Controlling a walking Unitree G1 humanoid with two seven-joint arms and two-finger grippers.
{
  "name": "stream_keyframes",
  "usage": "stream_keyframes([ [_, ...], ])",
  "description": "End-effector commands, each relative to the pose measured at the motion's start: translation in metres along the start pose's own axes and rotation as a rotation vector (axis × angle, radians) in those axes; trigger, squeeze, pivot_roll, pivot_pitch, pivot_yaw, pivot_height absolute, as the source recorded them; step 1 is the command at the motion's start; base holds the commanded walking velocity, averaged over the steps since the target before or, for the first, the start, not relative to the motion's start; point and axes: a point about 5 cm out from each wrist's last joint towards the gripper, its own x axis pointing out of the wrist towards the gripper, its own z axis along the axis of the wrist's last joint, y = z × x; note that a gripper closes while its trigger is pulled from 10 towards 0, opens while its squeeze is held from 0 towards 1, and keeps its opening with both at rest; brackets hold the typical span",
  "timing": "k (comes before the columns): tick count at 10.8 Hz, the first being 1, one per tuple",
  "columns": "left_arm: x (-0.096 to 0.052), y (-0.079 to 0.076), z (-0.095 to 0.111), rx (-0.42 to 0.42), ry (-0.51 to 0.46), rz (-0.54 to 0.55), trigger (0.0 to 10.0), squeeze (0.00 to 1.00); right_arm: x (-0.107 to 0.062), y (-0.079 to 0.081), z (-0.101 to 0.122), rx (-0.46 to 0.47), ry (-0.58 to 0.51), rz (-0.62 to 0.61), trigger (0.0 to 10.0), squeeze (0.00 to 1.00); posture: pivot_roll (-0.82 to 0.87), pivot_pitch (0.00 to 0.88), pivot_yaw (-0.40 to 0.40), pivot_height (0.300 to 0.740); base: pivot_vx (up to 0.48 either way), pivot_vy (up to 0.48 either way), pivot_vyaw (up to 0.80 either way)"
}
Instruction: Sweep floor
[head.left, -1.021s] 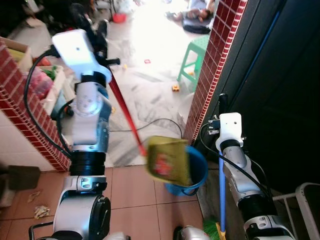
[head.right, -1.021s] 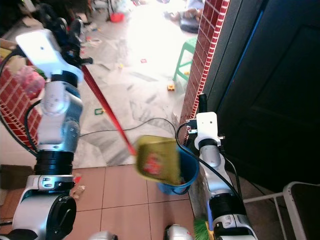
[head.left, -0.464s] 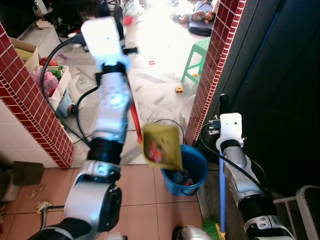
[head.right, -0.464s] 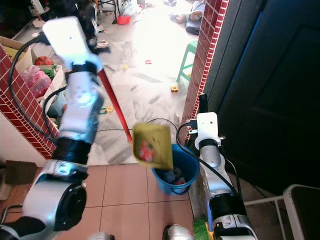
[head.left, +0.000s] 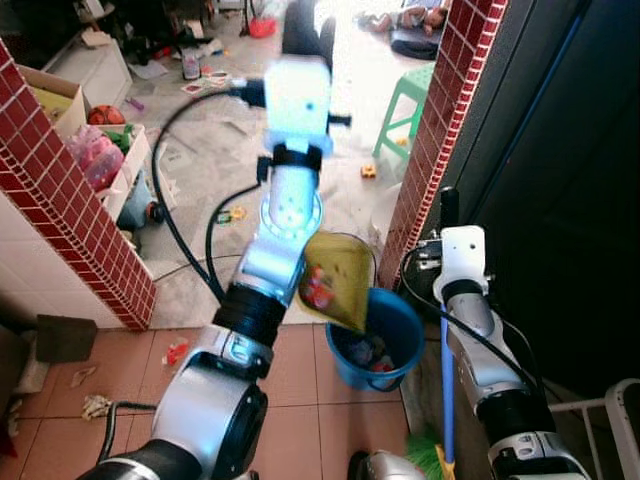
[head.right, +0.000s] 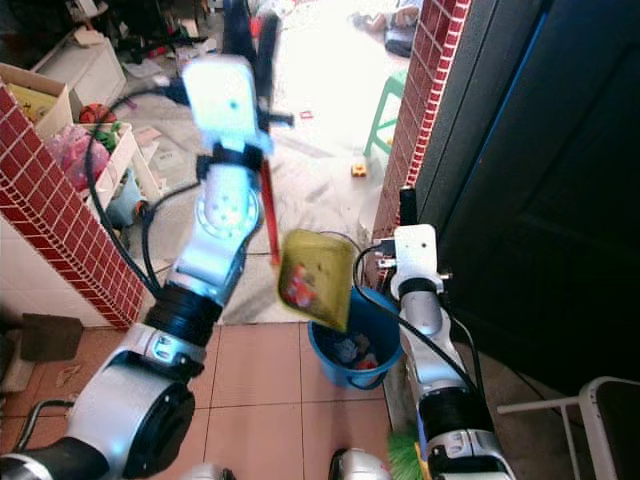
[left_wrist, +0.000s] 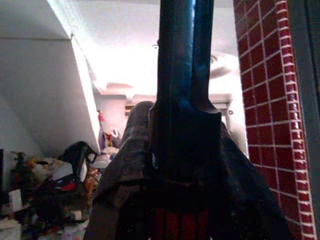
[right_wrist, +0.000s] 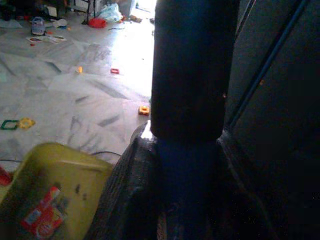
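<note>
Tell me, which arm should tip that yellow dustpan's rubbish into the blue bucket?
Probably the left: its gripper holds the red handle of the yellow dustpan, already tilted above the blue bucket. The right gripper grips the blue broomstick.

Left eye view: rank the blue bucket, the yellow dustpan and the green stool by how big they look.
1. Blue bucket
2. Yellow dustpan, nearly as large; raised nearer the camera, so unsure
3. Green stool, farther off, so its true size is unsure

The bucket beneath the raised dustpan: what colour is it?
The bucket is blue, clearest in the left eye view.
</note>
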Motion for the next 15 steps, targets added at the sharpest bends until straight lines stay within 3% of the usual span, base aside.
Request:
stream_keyframes([
  [1, -0.002, -0.017, 0.012, -0.044, -0.068, -0.050, 10.0, 0.00, 0.002, -0.001, 0.009, 0.004, -0.041, -0.004, 10.0, 0.00, -0.09, 0.000, 0.027, 0.740, 0.000, 0.000, 0.00],
  [3, -0.026, -0.049, 0.008, -0.074, -0.091, -0.277, 10.0, 0.00, 0.003, 0.001, 0.010, 0.005, -0.044, -0.001, 10.0, 0.00, -0.08, 0.000, 0.028, 0.740, 0.000, 0.000, 0.00],
  [4, -0.029, -0.053, 0.008, -0.082, -0.098, -0.313, 10.0, 0.00, 0.003, 0.001, 0.010, 0.005, -0.045, -0.002, 10.0, 0.00, -0.08, 0.000, 0.028, 0.740, 0.000, 0.000, 0.00],
  [7, -0.048, -0.091, 0.023, -0.241, -0.103, -0.645, 10.0, 0.00, 0.003, -0.001, 0.010, 0.002, -0.046, -0.005, 10.0, 0.00, -0.09, 0.000, 0.028, 0.740, 0.000, 0.000, 0.00],
  [9, -0.065, -0.107, 0.036, -0.230, -0.173, -0.885, 10.0, 0.00, 0.003, -0.002, 0.009, 0.000, -0.045, -0.005, 10.0, 0.00, -0.08, 0.000, 0.025, 0.740, 0.000, 0.000, 0.00],
  [10, -0.069, -0.111, 0.042, -0.209, -0.204, -0.938, 10.0, 0.00, 0.004, -0.002, 0.009, -0.001, -0.044, -0.004, 10.0, 0.00, -0.08, 0.000, 0.025, 0.740, 0.000, 0.000, 0.00],
  [11, -0.067, -0.109, 0.045, -0.226, -0.199, -0.929, 10.0, 0.00, 0.005, -0.002, 0.010, -0.002, -0.044, -0.003, 10.0, 0.00, -0.08, 0.000, 0.024, 0.740, 0.000, 0.000, 0.00],
  [13, -0.052, -0.094, 0.053, -0.169, -0.252, -0.854, 10.0, 0.00, 0.006, -0.002, 0.010, -0.004, -0.043, -0.006, 10.0, 0.00, -0.09, 0.000, 0.023, 0.740, 0.000, 0.000, 0.00],
  [14, -0.041, -0.086, 0.058, -0.172, -0.255, -0.784, 10.0, 0.00, 0.006, -0.002, 0.010, -0.005, -0.042, -0.007, 10.0, 0.00, -0.09, 0.000, 0.023, 0.740, 0.000, 0.000, 0.00],
  [15, -0.015, -0.058, 0.067, -0.151, -0.277, -0.589, 10.0, 0.00, 0.006, -0.003, 0.010, -0.004, -0.044, -0.007, 10.0, 0.00, -0.08, 0.000, 0.022, 0.740, 0.000, 0.000, 0.00],
])
